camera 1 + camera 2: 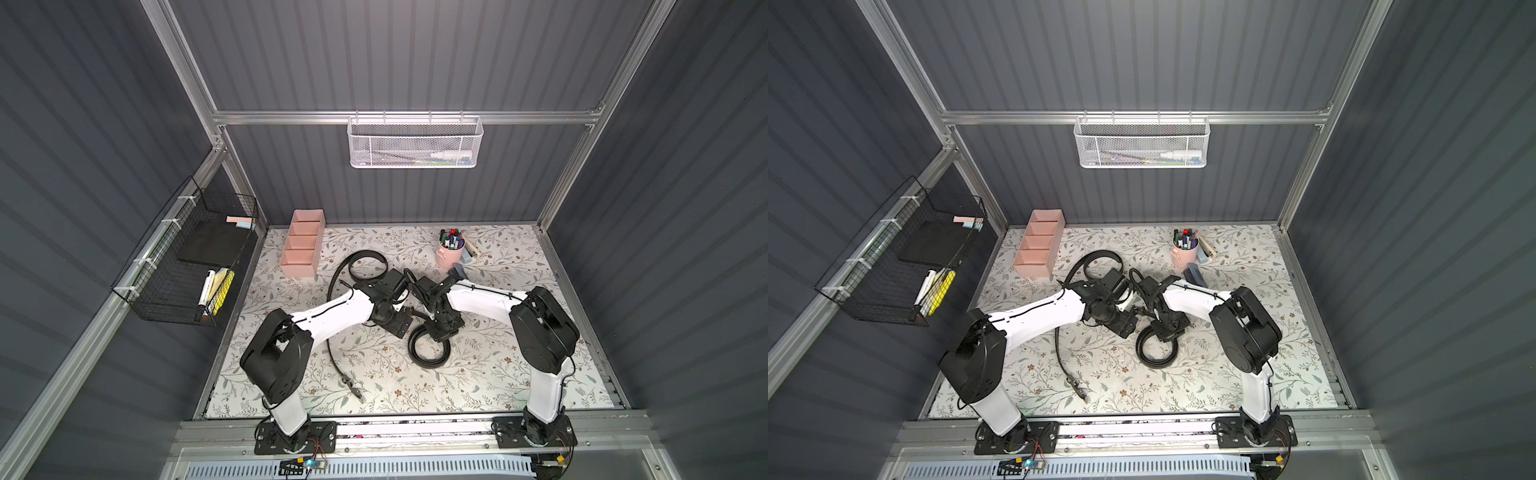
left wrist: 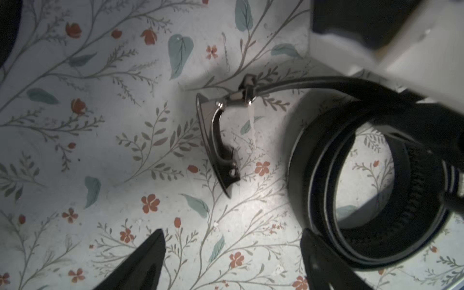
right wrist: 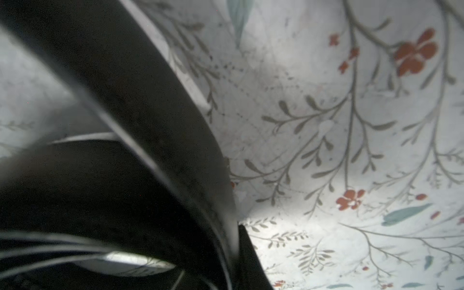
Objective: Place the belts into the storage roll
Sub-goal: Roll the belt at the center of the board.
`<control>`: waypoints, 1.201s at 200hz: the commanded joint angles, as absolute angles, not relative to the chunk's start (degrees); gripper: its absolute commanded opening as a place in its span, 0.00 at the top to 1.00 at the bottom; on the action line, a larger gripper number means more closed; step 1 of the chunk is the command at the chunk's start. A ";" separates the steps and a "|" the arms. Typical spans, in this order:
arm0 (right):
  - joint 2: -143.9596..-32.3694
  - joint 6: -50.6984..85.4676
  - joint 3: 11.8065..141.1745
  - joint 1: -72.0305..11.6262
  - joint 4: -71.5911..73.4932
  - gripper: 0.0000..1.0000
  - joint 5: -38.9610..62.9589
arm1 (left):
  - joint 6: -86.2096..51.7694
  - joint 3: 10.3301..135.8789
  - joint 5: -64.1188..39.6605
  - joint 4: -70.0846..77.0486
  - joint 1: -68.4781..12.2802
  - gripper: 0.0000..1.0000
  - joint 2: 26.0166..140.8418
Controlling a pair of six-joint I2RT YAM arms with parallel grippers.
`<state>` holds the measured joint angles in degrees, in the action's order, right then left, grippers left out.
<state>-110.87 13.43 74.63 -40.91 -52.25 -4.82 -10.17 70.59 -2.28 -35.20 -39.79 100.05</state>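
The right jaws are clamped on the wall of the coiled belt [image 2: 311, 175]. In the right wrist view the black strap curves down into them. My reading is that this pinch is what stops the stiff windings from springing apart on the desk [image 1: 498, 374].

The left jaws stand wide apart and hold nothing, with only bare floral surface between the two fingertips [image 2: 148, 261]. The coil sits just outside one of those fingertips, close enough that I cannot tell whether they touch. Ahead of the opening lies the buckle [image 2: 221, 153], tipped on its edge at the end of a short tail that leaves the coil — the one part not yet wound in. Left jaws spread over that spot fit either taking the buckle tail or bracing the coil from the side opposite the right jaws, and the pictures do not show which.

The loose belt [image 1: 365, 253] is unrolled, well away from both jaws. It loops on the far side of the left jaws, then passes under the left arm towards the robot's base.

The storage roll [image 1: 297, 270] stands beyond the left jaws, well clear of them, and the compartments appear empty — so neither belt is stored. It probably sits on the left side so that the left arm can reach it. A belt likely needs to be a tight coil to fit one compartment.
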 commanded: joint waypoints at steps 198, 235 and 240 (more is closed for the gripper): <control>-114.51 13.16 77.90 -35.36 -51.70 0.94 -4.84 | -6.26 78.52 -2.50 -37.53 -36.30 0.85 114.22; -113.82 14.72 75.92 -32.71 -50.09 0.90 -2.81 | -6.79 73.92 0.73 -37.69 -36.22 0.85 109.85; -113.80 14.92 75.73 -32.60 -49.94 0.90 -2.81 | -7.01 72.36 1.14 -37.63 -36.21 0.85 109.35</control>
